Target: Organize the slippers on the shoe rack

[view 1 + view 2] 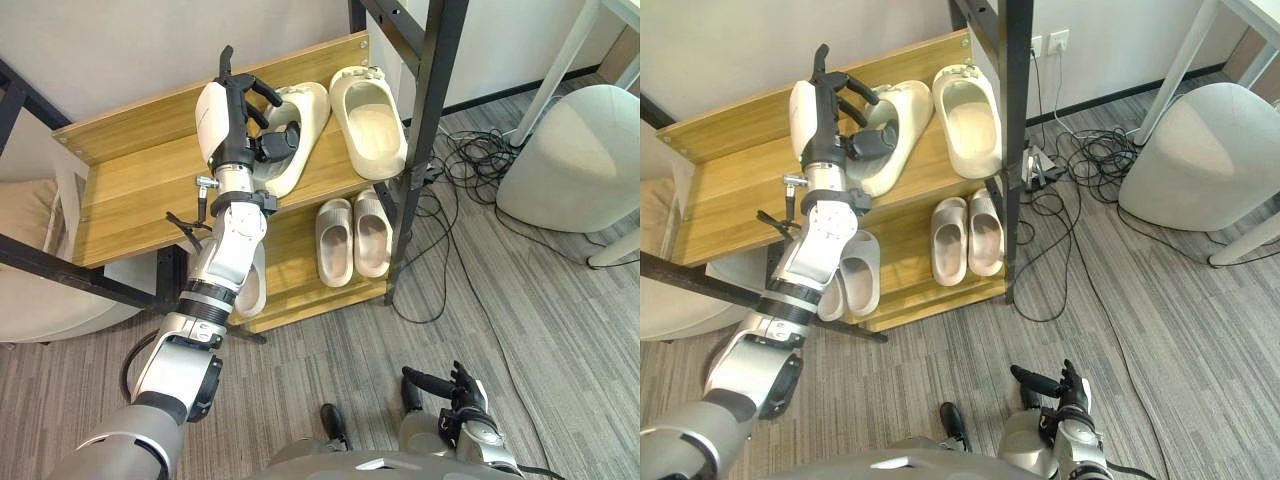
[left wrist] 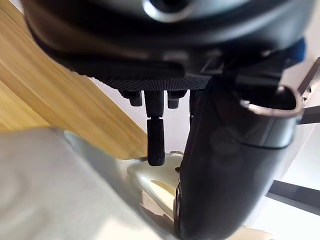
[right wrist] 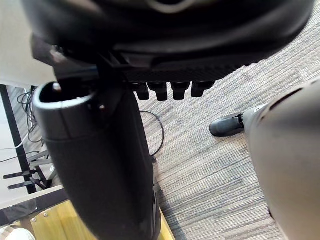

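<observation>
On the rack's wooden top shelf (image 1: pixel 130 190) lie two cream slippers. One cream slipper (image 1: pixel 305 125) lies at an angle under my left hand (image 1: pixel 228 110); the other (image 1: pixel 368 120) lies straight beside it. My left hand is open, its fingers spread above the angled slipper and its thumb (image 2: pixel 225 165) down by that slipper's opening (image 2: pixel 150 185). The lower shelf holds a neat pair (image 1: pixel 352 238) and two more slippers (image 1: pixel 858 270) partly hidden behind my left arm. My right hand (image 1: pixel 455 395) hangs low over the floor, open and holding nothing.
A black metal post (image 1: pixel 428 120) stands at the rack's right end. Loose cables (image 1: pixel 470 160) lie on the grey floor beside it. A white rounded seat (image 1: pixel 580 160) sits at the right, a cream cushion (image 1: pixel 35 260) at the left.
</observation>
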Motion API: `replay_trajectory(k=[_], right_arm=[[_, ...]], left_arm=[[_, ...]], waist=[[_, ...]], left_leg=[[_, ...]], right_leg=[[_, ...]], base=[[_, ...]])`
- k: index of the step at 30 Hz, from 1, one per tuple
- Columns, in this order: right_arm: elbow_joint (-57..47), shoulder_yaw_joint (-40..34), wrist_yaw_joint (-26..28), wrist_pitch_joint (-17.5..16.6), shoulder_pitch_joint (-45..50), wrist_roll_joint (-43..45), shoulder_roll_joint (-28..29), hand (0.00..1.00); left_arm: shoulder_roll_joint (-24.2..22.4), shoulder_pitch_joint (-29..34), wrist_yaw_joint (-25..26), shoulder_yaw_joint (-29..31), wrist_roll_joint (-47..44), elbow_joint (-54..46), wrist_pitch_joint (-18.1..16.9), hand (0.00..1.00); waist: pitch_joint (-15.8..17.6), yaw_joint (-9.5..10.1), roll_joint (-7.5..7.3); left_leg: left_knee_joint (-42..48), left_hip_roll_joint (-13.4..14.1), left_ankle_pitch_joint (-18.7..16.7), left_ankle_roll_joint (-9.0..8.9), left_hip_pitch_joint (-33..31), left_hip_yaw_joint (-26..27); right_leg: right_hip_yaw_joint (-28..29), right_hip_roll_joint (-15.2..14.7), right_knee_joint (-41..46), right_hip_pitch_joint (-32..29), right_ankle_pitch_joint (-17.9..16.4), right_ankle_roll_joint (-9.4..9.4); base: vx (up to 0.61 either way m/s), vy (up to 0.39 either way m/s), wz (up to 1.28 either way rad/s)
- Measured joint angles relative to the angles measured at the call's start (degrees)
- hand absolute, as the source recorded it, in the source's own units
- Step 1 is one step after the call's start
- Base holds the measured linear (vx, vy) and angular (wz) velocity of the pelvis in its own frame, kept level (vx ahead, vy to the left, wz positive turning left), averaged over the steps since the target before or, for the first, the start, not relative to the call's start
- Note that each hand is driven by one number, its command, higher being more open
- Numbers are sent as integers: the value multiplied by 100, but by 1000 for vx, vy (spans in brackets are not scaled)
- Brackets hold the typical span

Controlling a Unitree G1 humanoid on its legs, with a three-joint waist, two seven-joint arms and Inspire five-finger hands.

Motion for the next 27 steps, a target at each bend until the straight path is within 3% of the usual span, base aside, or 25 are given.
replay_trajectory(k=[11,21,27], right_arm=[[32,210,19,74,-51,-4,-54,100],[141,236,47,92,-57,-11,-82,100],[166,425,45,158,-57,-16,-94,100]], left_arm=[[0,249,-186,-6,-297,-282,-87,100],[-168,253,-254,-30,-916,-1089,-226,100],[-193,300,-255,-28,-1452,-1532,-420,100]], waist=[[23,27,-31],[14,171,-51],[-41,224,-139]], left_leg=[[9,2,36,32,35,-116],[115,1,36,34,-6,-195],[142,7,38,35,-21,-226]], right_leg=[[-142,-7,1,99,0,0],[-199,-36,4,165,-5,-7],[-228,-35,8,177,-12,-18]], base=[[-19,6,5],[-27,7,4],[-4,1,1]])
